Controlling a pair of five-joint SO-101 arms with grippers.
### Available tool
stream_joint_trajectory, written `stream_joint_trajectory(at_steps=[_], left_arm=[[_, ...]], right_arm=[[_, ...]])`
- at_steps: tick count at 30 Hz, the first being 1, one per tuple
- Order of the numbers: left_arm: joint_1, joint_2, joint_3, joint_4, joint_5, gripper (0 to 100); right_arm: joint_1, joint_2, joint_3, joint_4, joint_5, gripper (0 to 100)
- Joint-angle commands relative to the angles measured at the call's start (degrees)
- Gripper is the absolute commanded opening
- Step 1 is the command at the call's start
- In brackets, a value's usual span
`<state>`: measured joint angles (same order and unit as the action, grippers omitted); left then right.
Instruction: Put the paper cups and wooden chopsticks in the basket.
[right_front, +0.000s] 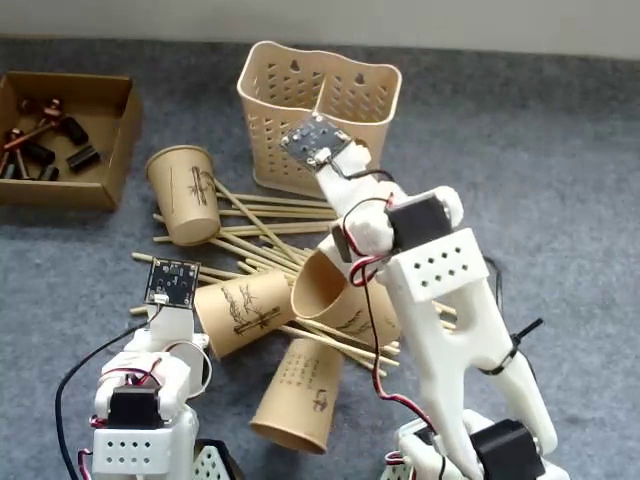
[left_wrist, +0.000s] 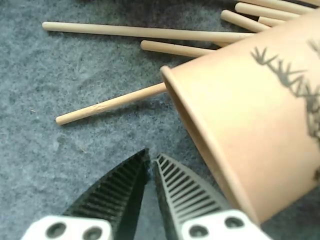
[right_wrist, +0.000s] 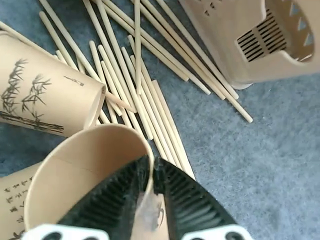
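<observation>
Within the right gripper (right_wrist: 151, 172) sits a pinched paper cup (right_wrist: 75, 172).

there's an open cardboard box (right_front: 60, 190) off at the far left of the grey felt-covered bench (right_front: 560, 150), with some small black and copper-coloured bits (right_front: 40, 153) inside

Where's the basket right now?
In the high view the basket stands upright at the far side, just beyond the chopsticks, a cardboard box to its left.
</observation>
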<state>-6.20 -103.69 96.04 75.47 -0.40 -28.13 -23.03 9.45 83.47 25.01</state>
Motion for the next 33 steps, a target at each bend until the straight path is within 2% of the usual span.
stream_joint_trajectory(at_steps=[1,18,25,33], left_arm=[[0.8,-0.3,1.2,0.2,-0.1,1],[0.8,-0.3,1.2,0.2,-0.1,1],[0.8,-0.3,1.2,0.2,-0.1,1],[0.8,-0.3,1.2,0.2,-0.1,1]], right_arm=[[0.7,-4.4,-2.7,-1.7,0.4,0.5],[2.3,-13.8,-2.7,-27.8,0.3,0.5],[7.9,-13.3,-2.6,-38.1,-8.3,0.5],[9.4,-13.3,-2.6,-48.5,-11.3,0.5]])
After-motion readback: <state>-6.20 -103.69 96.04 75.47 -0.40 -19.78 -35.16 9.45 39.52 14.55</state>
